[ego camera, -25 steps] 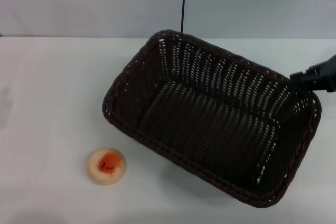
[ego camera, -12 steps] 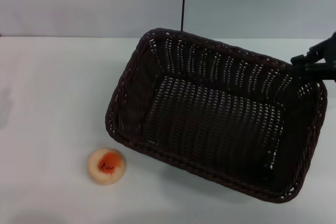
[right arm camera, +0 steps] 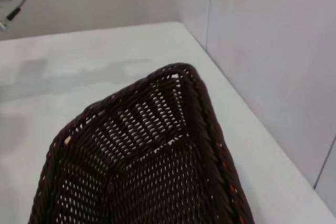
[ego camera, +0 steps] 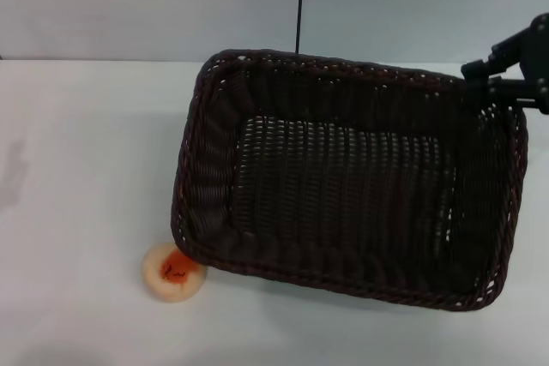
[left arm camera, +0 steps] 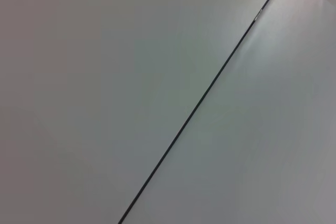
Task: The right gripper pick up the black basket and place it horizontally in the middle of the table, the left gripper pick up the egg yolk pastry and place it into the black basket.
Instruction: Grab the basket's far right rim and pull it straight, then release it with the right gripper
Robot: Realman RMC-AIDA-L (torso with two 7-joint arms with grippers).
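Observation:
The black basket (ego camera: 343,177) is empty and lies almost square to the table's (ego camera: 77,169) edges, right of the middle. My right gripper (ego camera: 491,83) is shut on its braided rim at the far right corner. The right wrist view looks down into the basket (right arm camera: 157,156) toward its opposite corner. The egg yolk pastry (ego camera: 171,274) sits on the table at the front left, its top edge just under the basket's near left corner. The left gripper is out of view; its wrist view shows only a wall.
A grey wall (ego camera: 129,6) with a thin black vertical seam (ego camera: 300,2) stands behind the table. White tabletop stretches to the left of the basket. The basket's right end reaches close to the right edge of the head view.
The right gripper has moved back and swung the basket from a diagonal pose to nearly level. The basket's near left corner now overlaps the pastry's top edge. The pastry has not moved.

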